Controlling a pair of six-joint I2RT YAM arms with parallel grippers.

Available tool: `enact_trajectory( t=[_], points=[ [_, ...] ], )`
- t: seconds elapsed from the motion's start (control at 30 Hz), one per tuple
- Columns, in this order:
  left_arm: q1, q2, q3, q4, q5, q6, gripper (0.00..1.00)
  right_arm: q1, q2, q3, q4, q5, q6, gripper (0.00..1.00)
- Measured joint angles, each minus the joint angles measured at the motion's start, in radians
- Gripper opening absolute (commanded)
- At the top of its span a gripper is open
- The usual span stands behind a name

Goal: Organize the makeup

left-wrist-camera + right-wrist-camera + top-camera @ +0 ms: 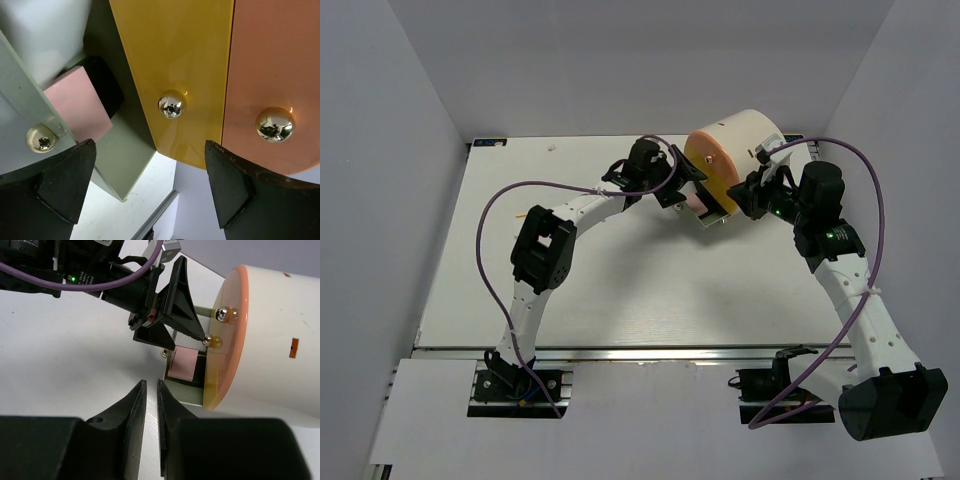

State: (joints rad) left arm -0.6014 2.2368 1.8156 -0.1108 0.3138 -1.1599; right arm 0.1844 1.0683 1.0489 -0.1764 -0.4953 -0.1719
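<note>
Pink square (80, 105) lies in the open grey drawer (120, 165). Left gripper (149, 165) stands wide, empty, before the knob (171, 104) of the yellow front (185, 50); right gripper (151, 385) nearly closed, empty. If the square sits proud, shutting the drawer could jam it

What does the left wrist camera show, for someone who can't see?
A flat pink square lies in the pulled-out grey drawer, beside a yellow drawer front and an orange drawer front, each with a shiny gold knob. The left end effector hangs open below them.
</note>
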Motion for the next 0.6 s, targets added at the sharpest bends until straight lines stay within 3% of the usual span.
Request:
enact_trajectory(
  t=[0.33, 0.47, 0.6],
  points=[
    [0.008, -0.058, -0.062, 0.002, 0.002, 0.029, 0.98, 0.0, 0.0, 0.0, -0.017, -0.061, -0.076, 0.24],
    [0.053, -0.232, -0.253, 0.025, 0.013, 0.068, 0.98, 0.0, 0.003, 0.0, -0.054, -0.111, -0.126, 0.22],
    [0.198, -0.473, -0.462, -0.024, -0.007, 0.149, 0.98, 0.0, 0.028, 0.0, -0.084, -0.154, -0.163, 0.21]
  ],
)
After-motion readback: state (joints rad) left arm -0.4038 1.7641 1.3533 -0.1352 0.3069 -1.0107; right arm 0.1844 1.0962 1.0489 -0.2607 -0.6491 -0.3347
